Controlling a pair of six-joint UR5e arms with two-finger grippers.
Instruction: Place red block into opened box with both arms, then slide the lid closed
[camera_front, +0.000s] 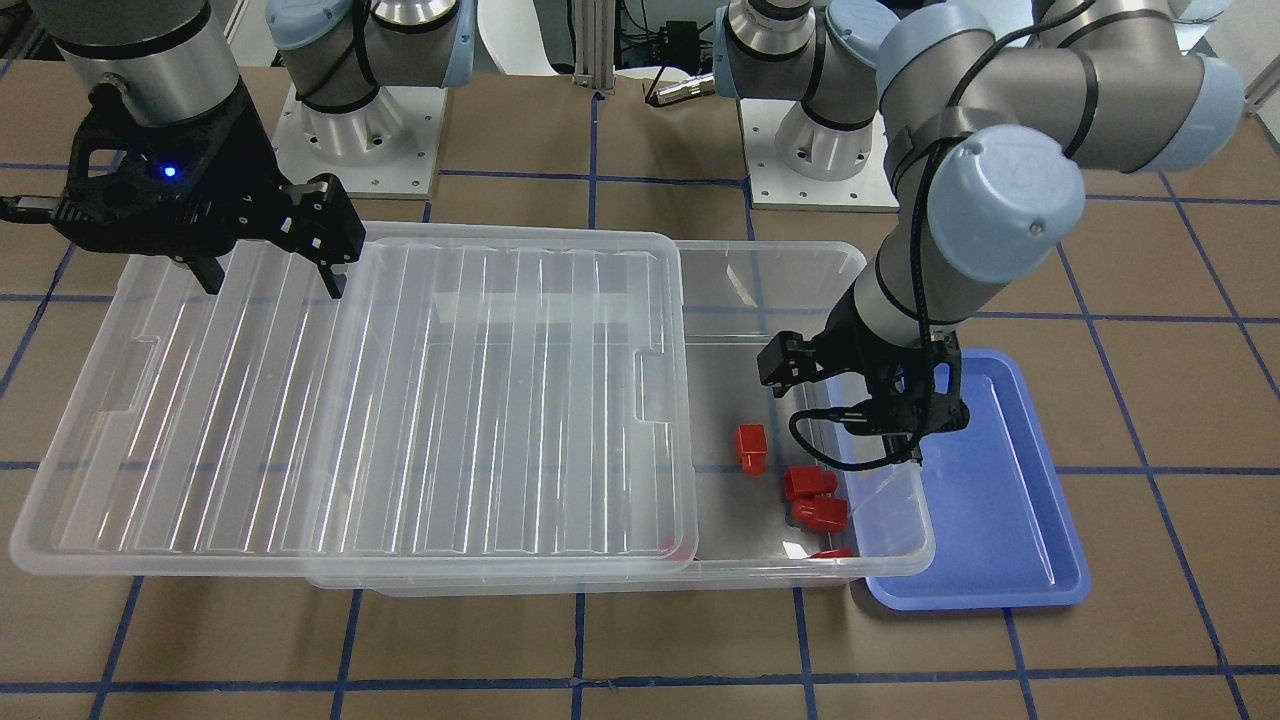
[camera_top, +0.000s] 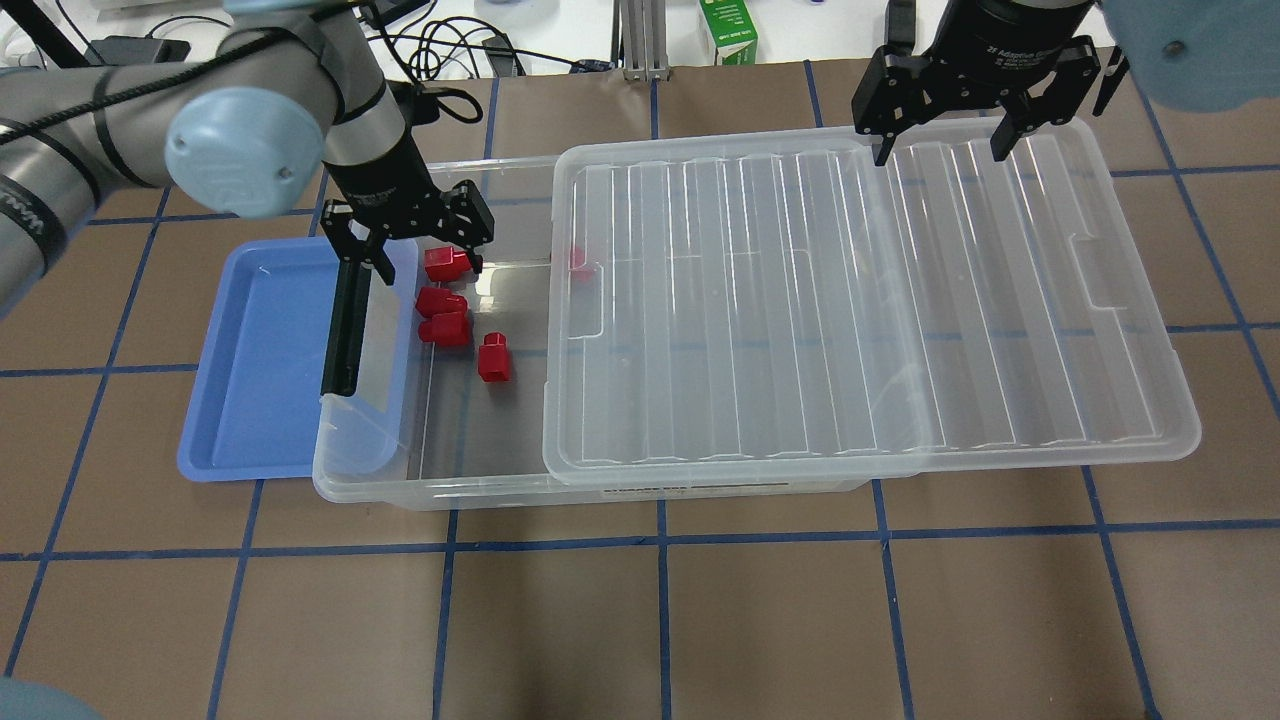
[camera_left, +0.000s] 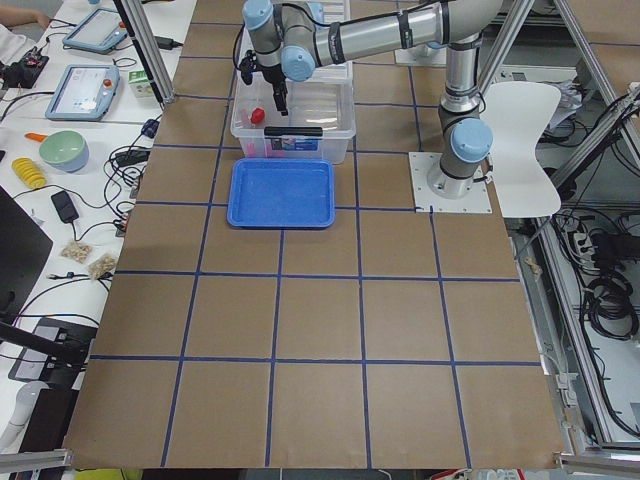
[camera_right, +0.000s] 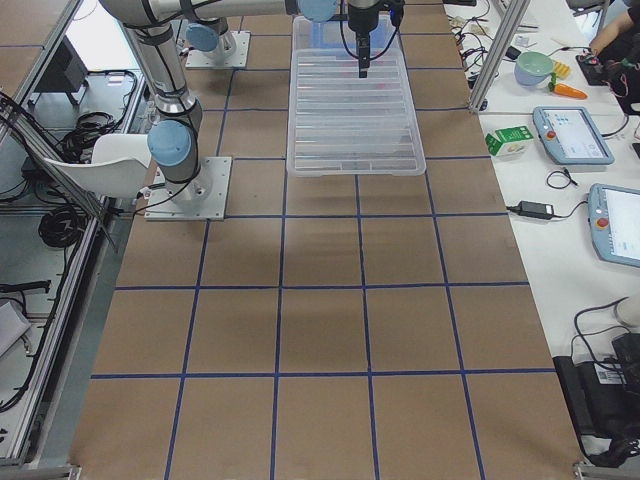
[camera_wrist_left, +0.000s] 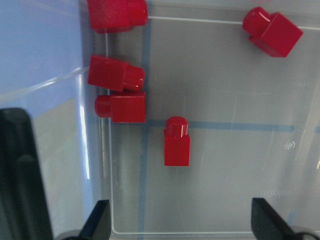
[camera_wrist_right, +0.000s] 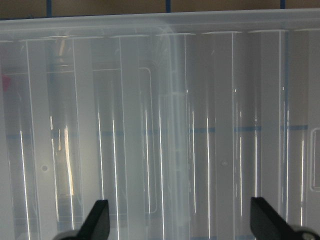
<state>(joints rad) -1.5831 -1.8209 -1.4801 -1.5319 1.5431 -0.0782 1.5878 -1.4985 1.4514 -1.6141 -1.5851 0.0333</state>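
The clear box (camera_top: 430, 492) lies lengthwise, its lid (camera_top: 860, 300) slid toward my right side so the left end is uncovered. Several red blocks lie on the box floor there, such as one (camera_top: 494, 357) standing apart and another (camera_top: 445, 262) near the far wall; one more (camera_top: 578, 262) shows under the lid's edge. My left gripper (camera_top: 418, 250) hangs open over that uncovered end. In its wrist view a red block (camera_wrist_left: 177, 141) lies below, with nothing between the fingertips (camera_wrist_left: 100, 220). My right gripper (camera_top: 940, 150) is open above the lid's far rim (camera_wrist_right: 165, 22), holding nothing.
A shallow blue tray (camera_top: 250, 400) with nothing in it sits against the box's left end, partly under the long black clip handle (camera_top: 345, 320). Both arm bases (camera_front: 360, 130) stand behind the box. Cables and a green carton (camera_top: 728, 30) lie beyond the table's far edge.
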